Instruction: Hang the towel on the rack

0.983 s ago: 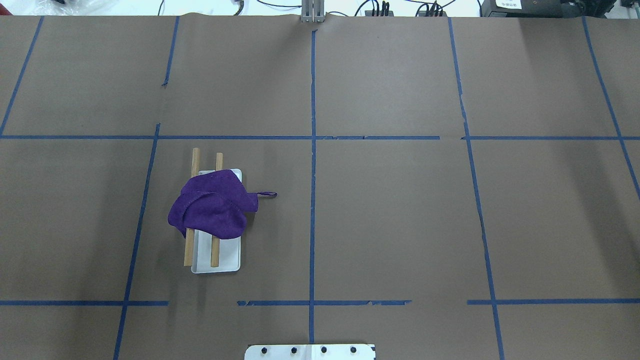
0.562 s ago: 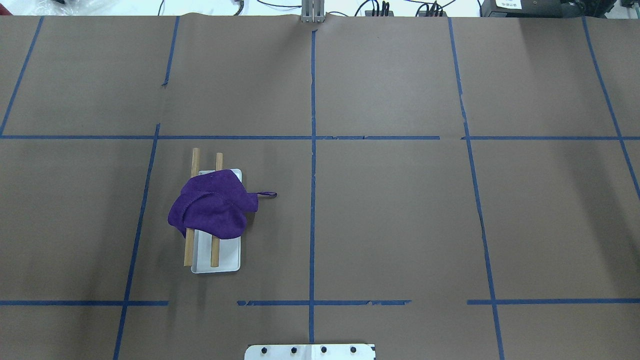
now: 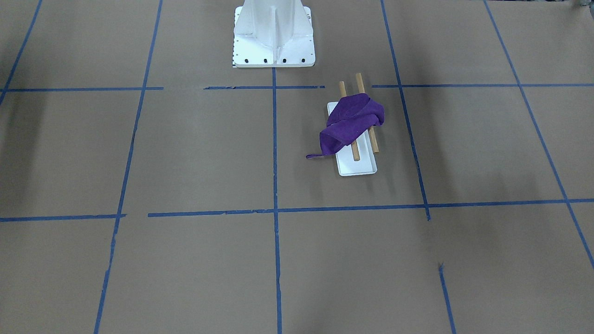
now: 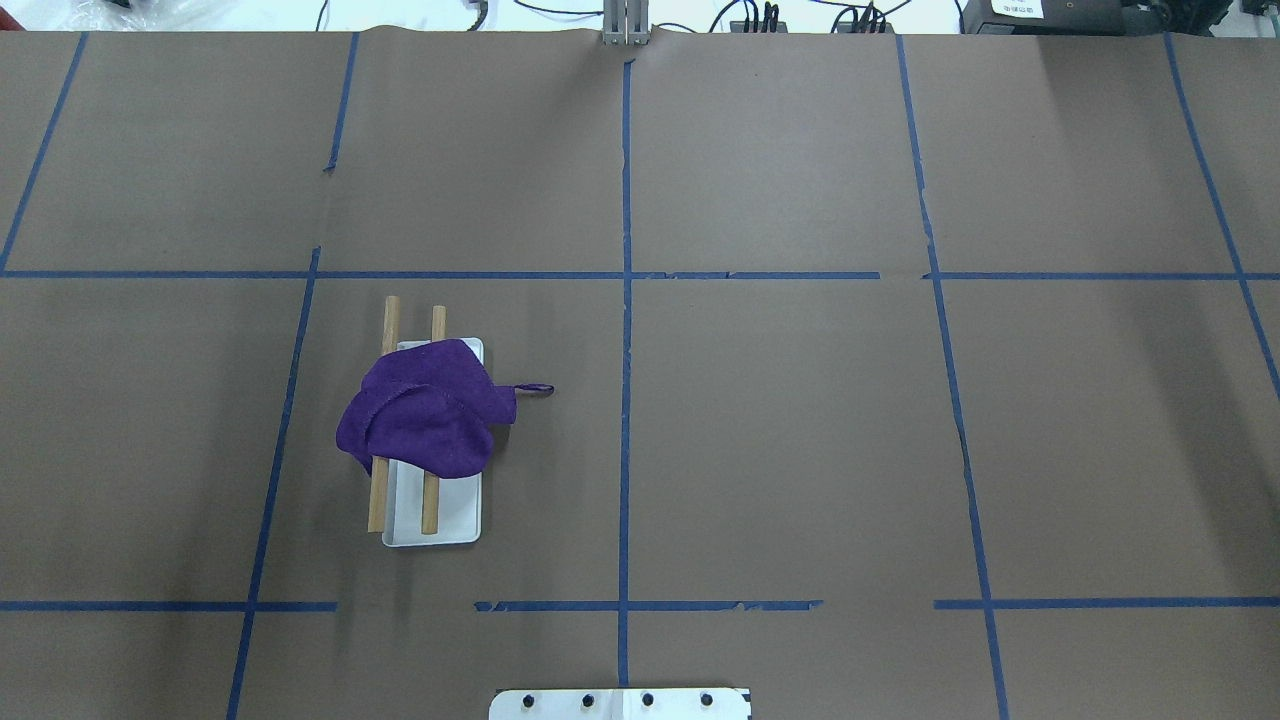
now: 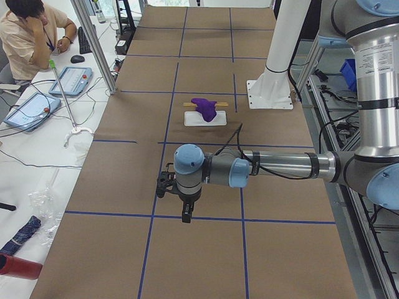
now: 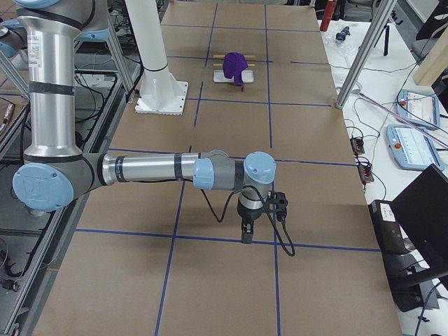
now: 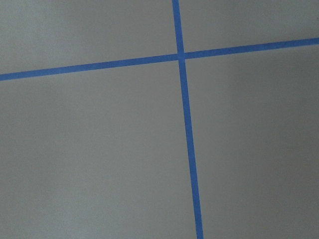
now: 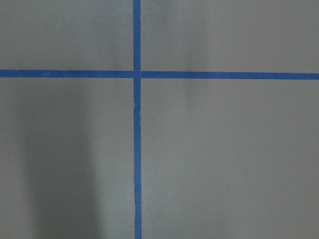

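Nothing has shifted since a second ago: the purple towel (image 4: 425, 420) lies bunched across both wooden bars of the rack (image 4: 378, 500) on the worktop (image 4: 800, 450), well apart from the left end effector (image 5: 186, 218) and right end effector (image 6: 246, 238), whose opening I cannot tell

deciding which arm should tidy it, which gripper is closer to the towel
Left. The left gripper hangs over the left end of the table, on the same half as the towel; the right gripper hangs over the opposite end.
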